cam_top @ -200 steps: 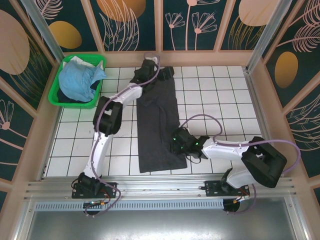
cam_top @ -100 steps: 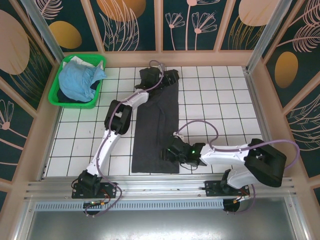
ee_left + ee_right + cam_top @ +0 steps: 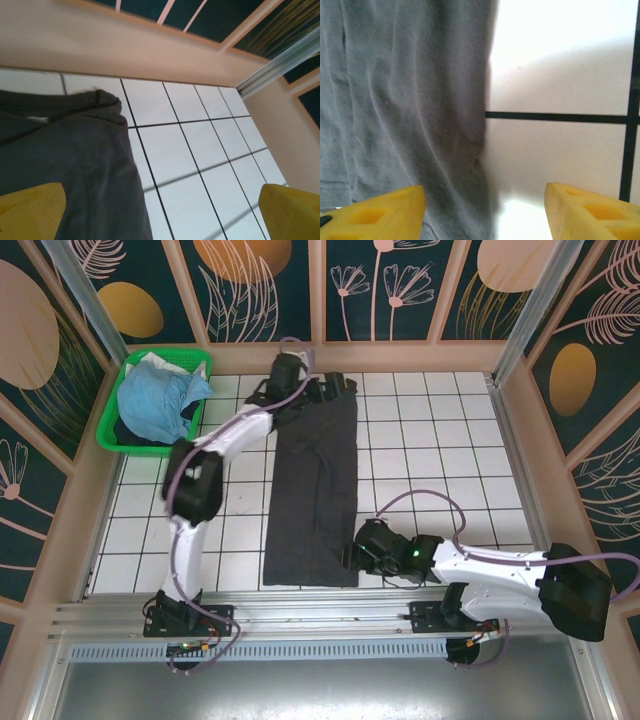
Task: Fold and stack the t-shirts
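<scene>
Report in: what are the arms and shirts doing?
Left gripper open, far end of grey t-shirt. Right gripper open, near right edge. Grey t-shirt a long strip on table, ungripped. Blue t-shirt in green basket.

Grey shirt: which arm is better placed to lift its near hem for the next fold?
Likely the right. The right gripper is open over the near right edge of the grey shirt. The left gripper is open at the far collar end.
</scene>
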